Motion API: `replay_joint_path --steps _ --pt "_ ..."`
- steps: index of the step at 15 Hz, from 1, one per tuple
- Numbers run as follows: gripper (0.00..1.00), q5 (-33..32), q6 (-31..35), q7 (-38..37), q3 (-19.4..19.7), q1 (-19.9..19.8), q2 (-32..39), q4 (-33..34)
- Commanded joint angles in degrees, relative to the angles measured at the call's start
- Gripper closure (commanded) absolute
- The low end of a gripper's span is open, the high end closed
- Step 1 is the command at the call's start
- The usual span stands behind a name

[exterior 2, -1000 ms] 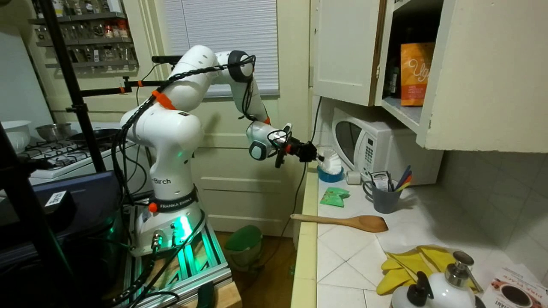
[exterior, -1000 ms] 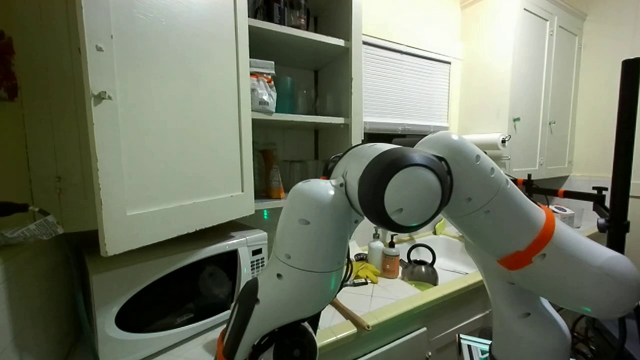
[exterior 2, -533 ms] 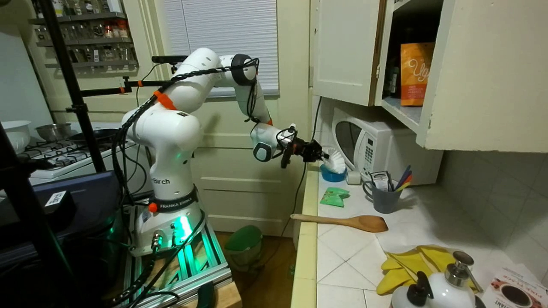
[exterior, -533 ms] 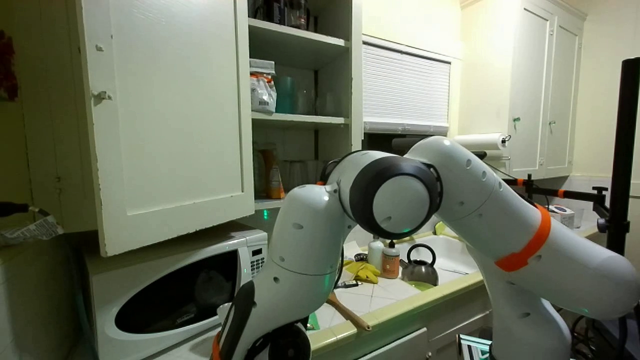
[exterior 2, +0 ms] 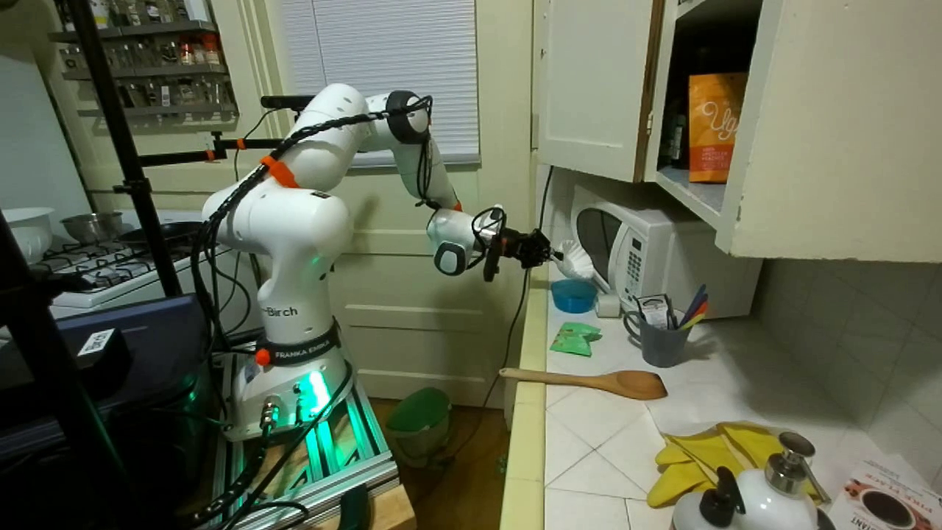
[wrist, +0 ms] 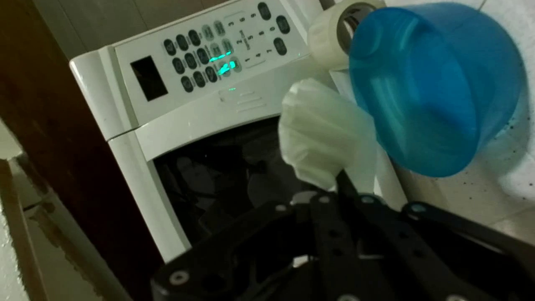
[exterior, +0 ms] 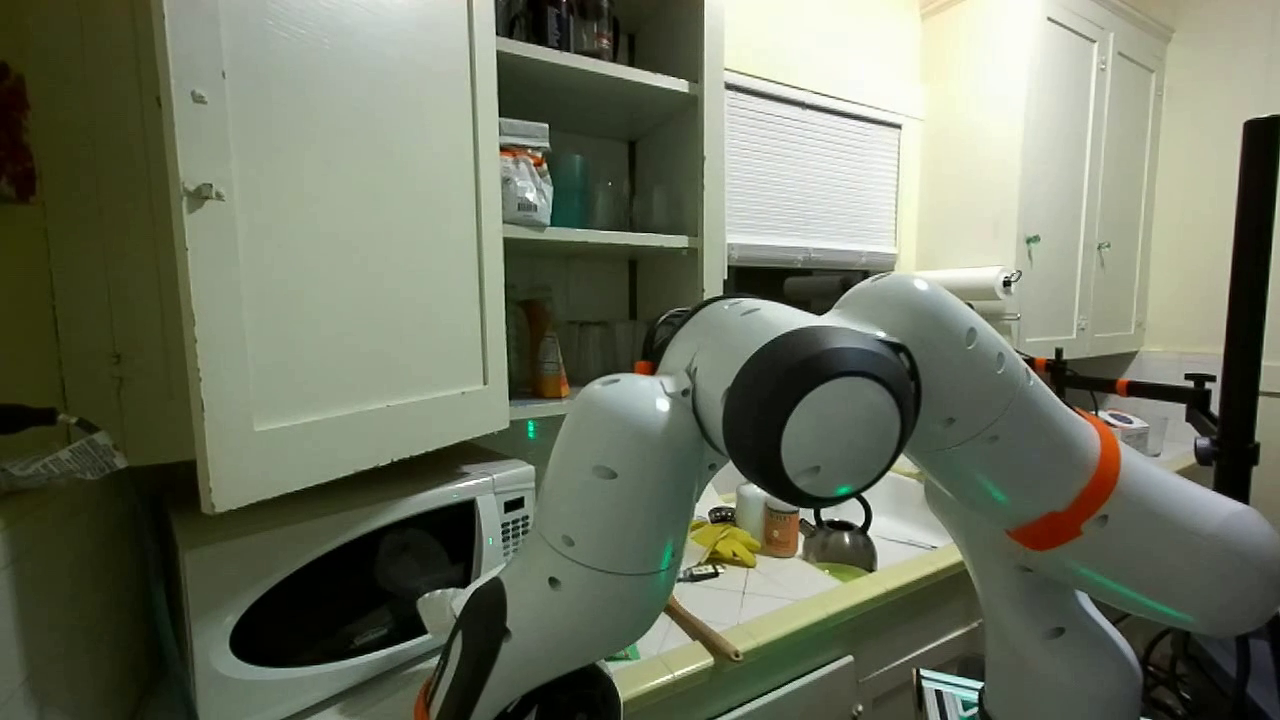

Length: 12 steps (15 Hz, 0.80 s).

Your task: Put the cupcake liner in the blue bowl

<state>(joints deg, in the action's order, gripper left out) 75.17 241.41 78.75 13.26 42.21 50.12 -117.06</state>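
- Toward the near end of the counter (exterior 2: 592, 434) lie yellow gloves (exterior 2: 710, 458), then a wooden spoon (exterior 2: 600, 382), its handle over the left edge; neither seems placed for this job.
- Beyond the spoon, a green packet (exterior 2: 575, 338) lies short of the blue bowl (exterior 2: 574, 297).
- The bowl stands upright, open to the ceiling, presumably ready to receive the paper; a roll of tape (exterior 2: 608, 306) sits just to its right.
- From the left, the gripper (exterior 2: 557, 255) has its jaws nearly together, only the thin pleated wall of the cupcake liner (exterior 2: 577, 260) pinched between the tips, likely so the rest isn't crushed.
- That liner hangs tilted, higher than the bowl and toward its far side, not inside it; whether it brushes the rim I can't tell.
- Farthest, the microwave (exterior 2: 651, 254) stands close behind, so lowering probably wants a small shift nearer first.
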Motion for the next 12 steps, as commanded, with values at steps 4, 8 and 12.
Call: replay_joint_path --steps 4,8,12 --pt "0.99 10.24 2.84 7.23 4.28 7.37 1.24 -0.87" --pt "0.99 14.92 2.84 7.07 8.21 10.22 3.04 -0.89" --pt "0.99 13.11 2.83 6.65 7.6 6.98 3.37 -0.78"
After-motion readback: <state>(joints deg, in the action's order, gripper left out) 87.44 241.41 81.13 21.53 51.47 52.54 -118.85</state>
